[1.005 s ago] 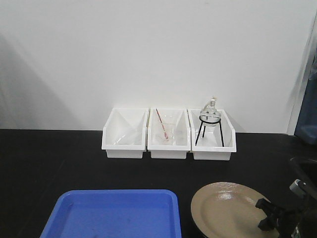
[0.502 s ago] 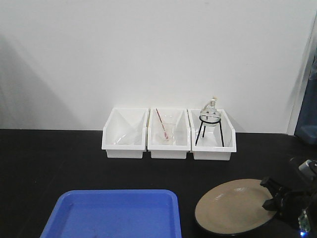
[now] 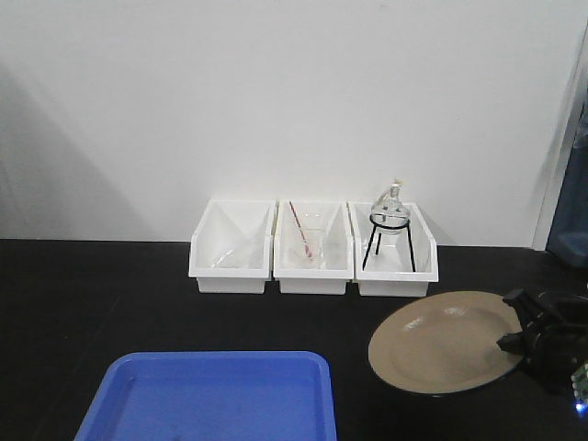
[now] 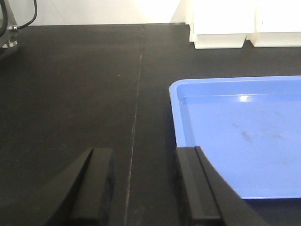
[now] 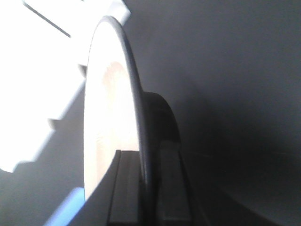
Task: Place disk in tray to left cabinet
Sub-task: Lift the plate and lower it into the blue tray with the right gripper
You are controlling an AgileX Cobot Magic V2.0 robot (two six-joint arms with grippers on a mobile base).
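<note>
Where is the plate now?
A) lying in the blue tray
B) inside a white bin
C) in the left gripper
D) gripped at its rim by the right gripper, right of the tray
D: the right gripper clamps the rim of the plate, beside the tray.

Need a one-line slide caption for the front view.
Right gripper clamps the round tan black-rimmed disk by its edge, right of the blue rectangular plastic tray.

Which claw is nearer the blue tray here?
Left. The left claw hovers at the tray's left rim; the right claw holds the disk off to its right.
</note>
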